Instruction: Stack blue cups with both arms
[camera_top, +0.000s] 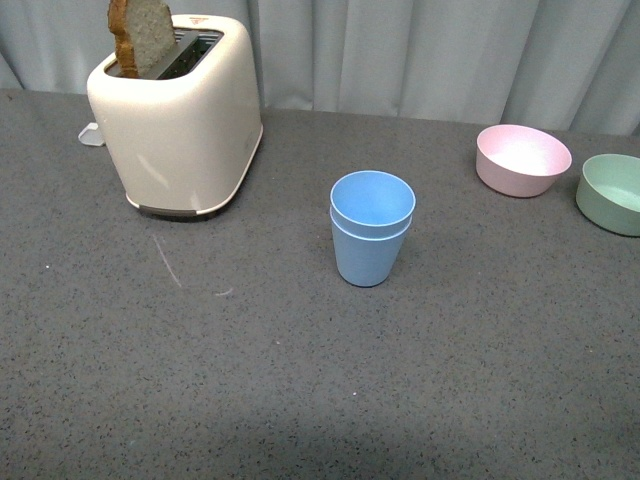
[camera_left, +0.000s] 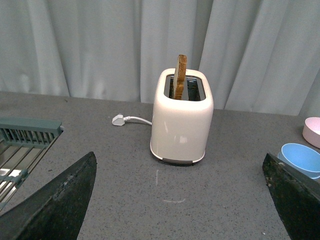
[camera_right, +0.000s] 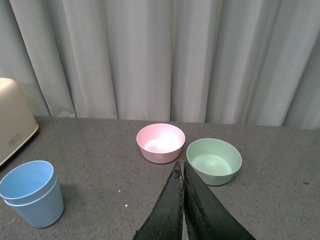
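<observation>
Two light blue cups (camera_top: 371, 228) stand nested one inside the other, upright, in the middle of the grey table; the stack also shows in the right wrist view as the blue cups (camera_right: 32, 193) and at the picture's edge in the left wrist view as the blue cups (camera_left: 302, 159). Neither arm appears in the front view. My left gripper (camera_left: 180, 200) is open, its black fingers (camera_left: 60, 200) far apart over bare table, holding nothing. My right gripper (camera_right: 181, 170) is shut and empty, fingers pressed together, well away from the cups.
A cream toaster (camera_top: 180, 112) with a slice of bread (camera_top: 140, 35) stands at the back left, its plug (camera_left: 119, 120) lying to the left of it. A pink bowl (camera_top: 522, 159) and a green bowl (camera_top: 612, 193) sit at the back right. A grey rack (camera_left: 22, 145) lies beside the left arm. Curtains hang behind.
</observation>
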